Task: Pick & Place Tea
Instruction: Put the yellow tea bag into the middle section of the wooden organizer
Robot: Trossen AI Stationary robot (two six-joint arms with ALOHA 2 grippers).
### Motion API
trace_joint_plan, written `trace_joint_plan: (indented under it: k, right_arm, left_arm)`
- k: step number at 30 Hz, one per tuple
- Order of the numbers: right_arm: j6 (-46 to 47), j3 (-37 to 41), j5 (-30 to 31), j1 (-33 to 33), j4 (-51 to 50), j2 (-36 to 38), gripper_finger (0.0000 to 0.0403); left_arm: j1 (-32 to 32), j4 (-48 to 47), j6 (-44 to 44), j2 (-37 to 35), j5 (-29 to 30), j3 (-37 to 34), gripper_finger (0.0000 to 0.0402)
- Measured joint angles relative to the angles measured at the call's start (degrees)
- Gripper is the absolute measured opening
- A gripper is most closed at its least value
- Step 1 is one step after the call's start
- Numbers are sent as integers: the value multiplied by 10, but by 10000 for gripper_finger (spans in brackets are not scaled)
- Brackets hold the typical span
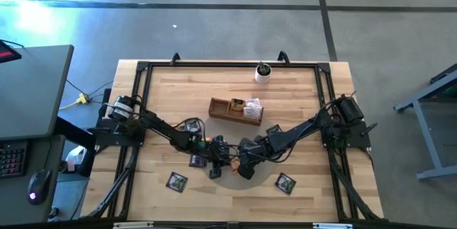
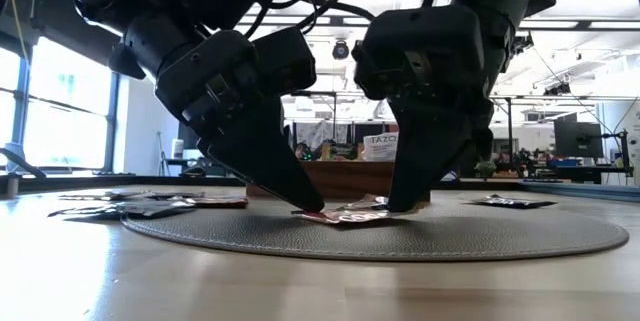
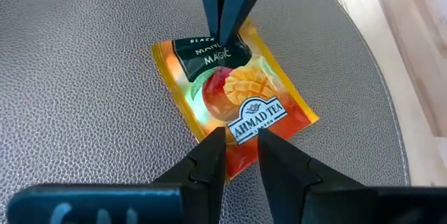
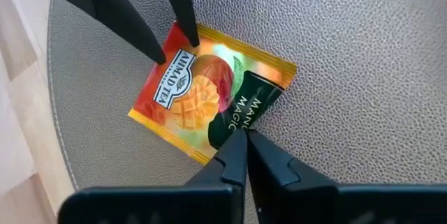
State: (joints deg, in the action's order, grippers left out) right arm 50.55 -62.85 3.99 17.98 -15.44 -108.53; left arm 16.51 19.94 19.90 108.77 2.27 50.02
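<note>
Partly hiding the orange sachet (image 3: 234,105) overhead, both arms crowd together.

High camera: straight above me, far off, taking in the whole table (image 1: 164,86) and both my arms. Low camera: at tabletop height, close in, facing level across the grey mat (image 2: 400,236) toward the room behind. Wrist cameras: one on each of my wrists, very near, facing each other over the same orange sachet (image 3: 234,105), which the low camera shares.
</note>
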Motion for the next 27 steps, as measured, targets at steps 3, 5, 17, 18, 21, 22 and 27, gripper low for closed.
trace_joint_plan:
  k: [3,5,17,18,21,22,27]
  right_arm:
    - [-10,0,-6,0,0,0,4]
    - [-28,0,-15,0,1,3,3]
    - [-211,0,117,-18,-36,98,1]
    - [-244,-1,144,-23,-35,108,1]
    - [-367,-1,225,-40,-27,129,1]
    - [-407,-1,252,-47,-23,133,1]
    - [-554,-13,332,-90,-23,134,0]
  left_arm:
    - [0,0,1,-1,12,0,85]
    - [0,-5,16,-9,20,0,85]
    - [0,-143,41,-157,47,1,5]
    - [0,-155,41,-171,59,1,3]
    - [0,-181,40,-208,96,1,6]
    - [0,-192,40,-219,106,1,7]
    - [0,-212,40,-243,114,1,7]
